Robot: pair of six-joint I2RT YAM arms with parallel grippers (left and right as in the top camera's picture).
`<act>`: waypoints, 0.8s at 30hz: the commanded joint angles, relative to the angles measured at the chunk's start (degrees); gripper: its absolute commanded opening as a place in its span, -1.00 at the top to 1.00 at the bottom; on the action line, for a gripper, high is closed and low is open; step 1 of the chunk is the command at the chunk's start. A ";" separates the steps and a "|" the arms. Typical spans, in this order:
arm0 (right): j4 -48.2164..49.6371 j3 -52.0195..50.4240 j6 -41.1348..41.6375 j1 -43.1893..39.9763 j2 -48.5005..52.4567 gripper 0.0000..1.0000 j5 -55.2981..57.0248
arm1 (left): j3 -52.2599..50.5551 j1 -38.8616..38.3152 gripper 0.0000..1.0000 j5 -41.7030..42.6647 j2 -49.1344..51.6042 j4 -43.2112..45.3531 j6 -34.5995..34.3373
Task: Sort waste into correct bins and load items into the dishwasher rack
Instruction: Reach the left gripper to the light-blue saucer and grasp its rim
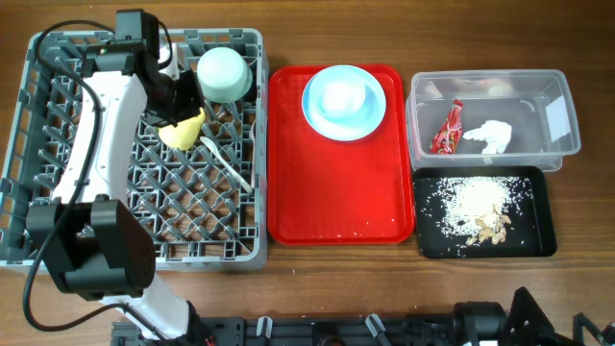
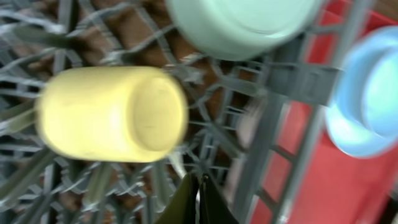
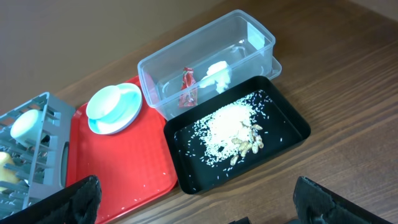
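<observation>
In the far-right part of the dishwasher rack (image 1: 211, 256), the left hand (image 2: 198, 190) hangs with its fingers pressed together, and nothing shows between them. The yellow cup (image 1: 183, 130) lies on its side on the pegs just beside that hand, on its near side. The green-blue bowl (image 1: 224, 74) sits at the rack's far right corner. A white utensil (image 1: 229, 161) lies on the grid near the cup; fork or spoon, can't tell.

The right hand (image 3: 196, 186) is spread wide and empty, high at the near edge of the tabletop (image 1: 586, 58) over the bins.

The waste looks sorted. The red wrapper (image 1: 448, 130) and napkin (image 1: 490, 136) are in the clear tub (image 1: 500, 86), and the rice scraps (image 1: 476, 197) are in the black tray (image 1: 533, 231).

The light-blue plate (image 1: 373, 113) is one of the items outside the rack. It lies flat at the far end of the red tray (image 1: 327, 192).

Key relation: the plate is directly right of the left hand, past the rack's right wall. It is round, so it has no long axis. The left arm looks nearer, so it is likely the one to fetch it.
</observation>
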 commanded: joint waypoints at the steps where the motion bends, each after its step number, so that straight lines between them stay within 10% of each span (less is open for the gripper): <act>1: -0.04 0.11 0.22 0.04 -0.42 -1.00 -0.07 | -1.09 -0.07 0.92 -8.35 0.42 1.14 -4.37; 24: -0.04 0.11 0.24 0.02 -0.42 -1.00 -0.07 | -8.41 2.47 0.92 -18.45 -13.05 6.01 -6.32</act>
